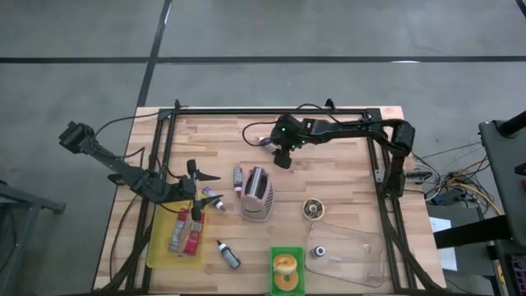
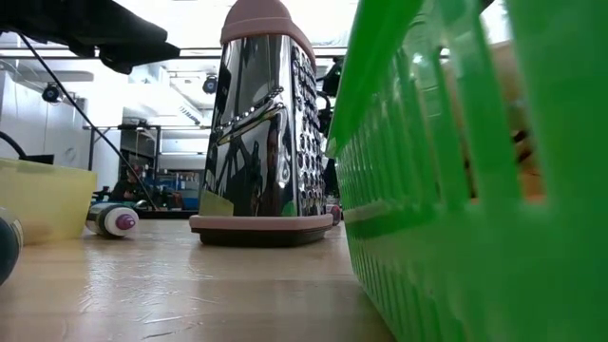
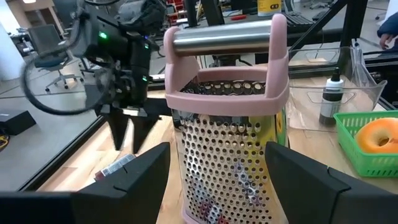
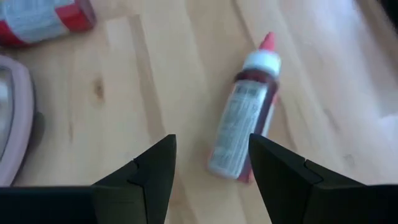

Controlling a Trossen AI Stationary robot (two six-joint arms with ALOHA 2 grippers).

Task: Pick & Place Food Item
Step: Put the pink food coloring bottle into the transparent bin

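High view, right pincer (image 1: 282, 161) apart above red-capped bottle (image 4: 244, 133) at far tabletop (image 1: 345, 164), left pincer (image 1: 196, 182) apart, left of grater (image 1: 256, 195).

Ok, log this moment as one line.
left tool: open, facing grater | right tool: open, above red-capped bottle | nothing held

grater (image 1: 256, 194) upright mid-table | clear tray (image 1: 352, 253) front right | round tin (image 1: 312, 209) beside it
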